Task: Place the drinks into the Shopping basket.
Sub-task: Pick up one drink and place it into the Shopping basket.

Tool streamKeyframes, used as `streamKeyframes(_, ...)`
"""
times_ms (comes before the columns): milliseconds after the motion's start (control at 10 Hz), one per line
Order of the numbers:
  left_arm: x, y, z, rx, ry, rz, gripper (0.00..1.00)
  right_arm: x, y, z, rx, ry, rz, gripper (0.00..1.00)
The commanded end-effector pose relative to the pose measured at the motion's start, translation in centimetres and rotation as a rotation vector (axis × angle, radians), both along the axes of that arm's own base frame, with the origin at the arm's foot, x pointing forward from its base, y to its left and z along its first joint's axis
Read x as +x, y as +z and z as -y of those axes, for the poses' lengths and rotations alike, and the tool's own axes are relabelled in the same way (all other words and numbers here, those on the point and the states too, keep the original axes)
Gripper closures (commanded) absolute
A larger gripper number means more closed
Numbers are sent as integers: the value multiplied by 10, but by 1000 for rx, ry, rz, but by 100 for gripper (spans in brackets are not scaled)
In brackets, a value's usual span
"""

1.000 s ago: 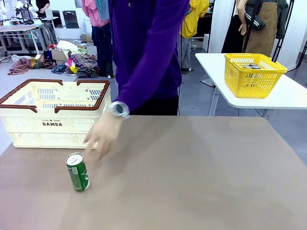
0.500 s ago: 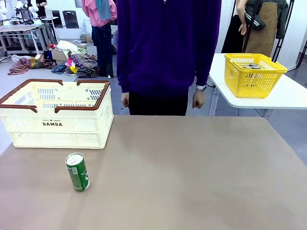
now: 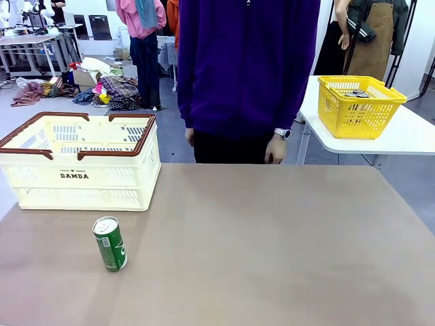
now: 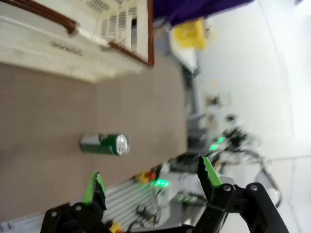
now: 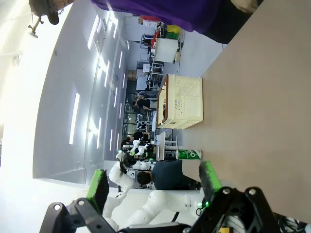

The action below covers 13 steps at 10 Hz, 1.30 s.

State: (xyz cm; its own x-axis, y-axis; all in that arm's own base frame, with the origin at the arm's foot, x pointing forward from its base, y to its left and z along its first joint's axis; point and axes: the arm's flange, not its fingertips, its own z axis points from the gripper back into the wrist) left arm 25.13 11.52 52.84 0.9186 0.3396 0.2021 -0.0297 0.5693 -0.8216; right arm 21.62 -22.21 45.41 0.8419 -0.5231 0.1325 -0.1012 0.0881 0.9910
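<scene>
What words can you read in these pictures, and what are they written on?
"DAMDA": printed on the near side wall of the cream Shopping basket.
Small line just above "DAMDA": too small to read.
Pale print on the green can: too blurred to read.

The front camera faces 12 o'clock across the table (image 3: pixel 272 238) at the person (image 3: pixel 248 68). Both wrist cameras hang back, rolled sideways, looking over the same table; all three share the green can (image 3: pixel 110 243) and basket (image 3: pixel 81 163).
</scene>
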Motion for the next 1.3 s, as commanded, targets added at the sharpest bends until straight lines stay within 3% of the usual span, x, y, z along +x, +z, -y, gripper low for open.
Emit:
streamKeyframes(0, 21, -23, 106, 338, -297, -162, 0, 0, 5, 1, 18, -8, 7, 0)
streamKeyframes(200, 44, -39, 170, 519, -328, -173, 0, 0, 5, 1, 18, -8, 7, 0)
streamKeyframes(300, 50, -44, 186, 533, -317, -155, 0, 0, 5, 1, 18, -8, 7, 0)
streamKeyframes(400, 38, -24, 163, 377, -279, -189, 0, 0, 5, 1, 18, -8, 7, 0)
streamKeyframes(800, 42, -31, 175, 418, -285, -191, 0, 0, 5, 1, 18, -8, 7, 0)
streamKeyframes(900, 64, -37, 173, 440, -381, -217, 0, 0, 5, 1, 18, -8, 7, 0)
streamKeyframes(1000, 82, -44, 182, 498, -340, -300, 0, 0, 5, 1, 18, -8, 7, 0)
streamKeyframes(1200, 100, -50, 208, 629, -331, -364, 0, 0, 5, 1, 18, -8, 7, 0)
